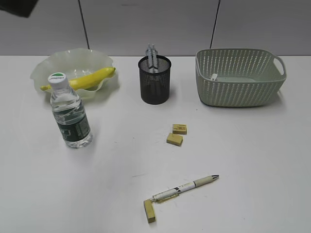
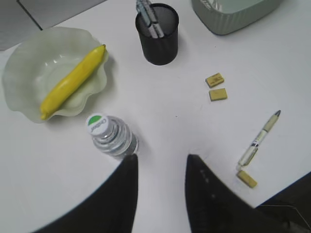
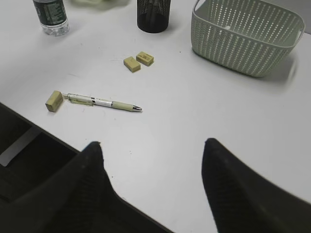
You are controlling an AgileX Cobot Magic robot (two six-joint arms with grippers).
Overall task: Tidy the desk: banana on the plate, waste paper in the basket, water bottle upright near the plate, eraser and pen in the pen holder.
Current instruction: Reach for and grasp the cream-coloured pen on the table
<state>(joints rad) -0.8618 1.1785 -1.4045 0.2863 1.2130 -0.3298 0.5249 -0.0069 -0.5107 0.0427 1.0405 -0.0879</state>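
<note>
Our right hand [image 3: 153, 160] hangs released above the bench [image 1: 252, 160], fingers spread wide and holding nothing. Our left hand [image 2: 160, 187] is also empty, its fingers parted, above the upright water bottle [image 1: 69, 112] that stands near the plate [image 1: 53, 63] with the banana [image 1: 87, 78] in it. What remains, we judge, is the pen [image 3: 104, 102] and the erasers. In the right wrist view the pen lies ahead and to the left of the right hand, its long axis running left to right, tip toward the right, with one eraser [image 3: 54, 101] just beside its butt end. Two more erasers [image 3: 138, 61] lie farther on, toward the pen holder [image 1: 154, 79]. The bench is open around the pen, though the near edge is close. The basket [image 1: 238, 77] stands well apart.
</note>
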